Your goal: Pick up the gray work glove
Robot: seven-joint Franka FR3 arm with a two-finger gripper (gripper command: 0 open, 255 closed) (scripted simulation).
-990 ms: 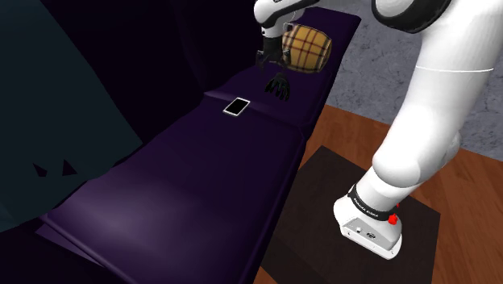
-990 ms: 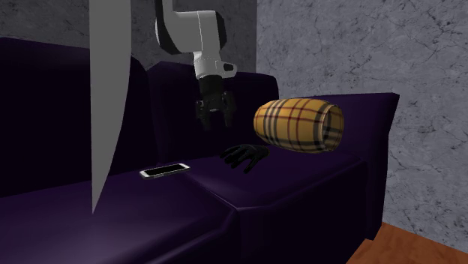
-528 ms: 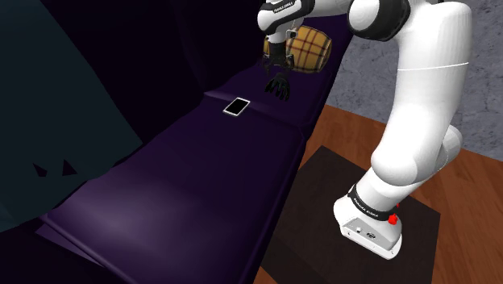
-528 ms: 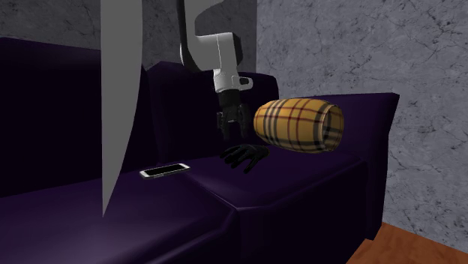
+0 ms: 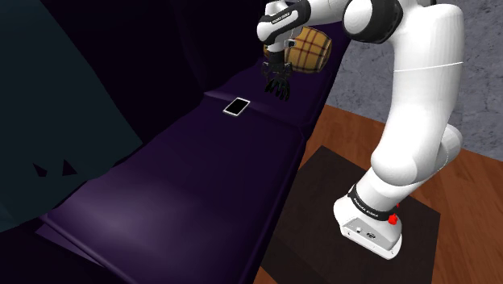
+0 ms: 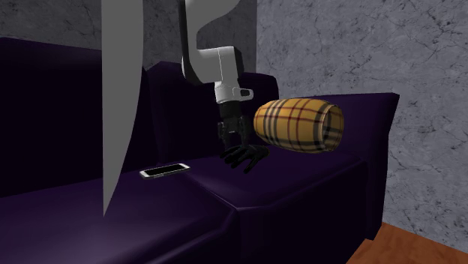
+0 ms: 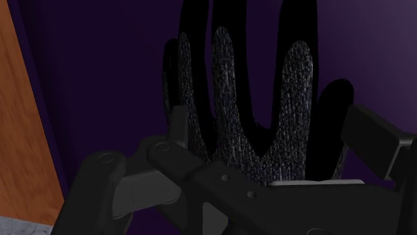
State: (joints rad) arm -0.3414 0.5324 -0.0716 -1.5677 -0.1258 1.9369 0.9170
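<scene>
**A:** Start close in. What lies along the seat?

**B:** On the dark purple sofa [image 5: 177,190], the white phone [image 5: 237,106] comes first, lying flat. Past it is the glove [image 5: 279,85], spread palm-down on the seat. Farthest is the plaid barrel-shaped cushion [image 5: 310,48], just beside the glove.

**A:** And the claw?

**B:** The gripper [image 5: 276,73] hangs right over the glove with its two fingers spread, one on each side of the palm. It grips nothing yet.

**A:** How will the glove handle?

**B:** I judge it light, soft and limp. The grainy knit should give the pads some bite, so slipping is unlikely. It will fold and droop once lifted. I'd pinch across the palm, where the fabric bunches thickest. A single glove finger would only stretch away. The seat looks soft too, so pressing down a little should do no harm.

**A:** What does each camera add?

**B:** The wrist view shows the speckled gray weave and the splayed glove fingers, with the gripper straddling the palm and a strip of wooden floor [image 7: 27,133] off to one side. The second exterior view shows height: the fingertips are very near the glove, though I cannot tell whether they touch. In the shoulder view the claw and glove overlap, so that gap is unreadable. That view does place the stand [image 5: 369,227] on the floor, well apart from the glove.
</scene>
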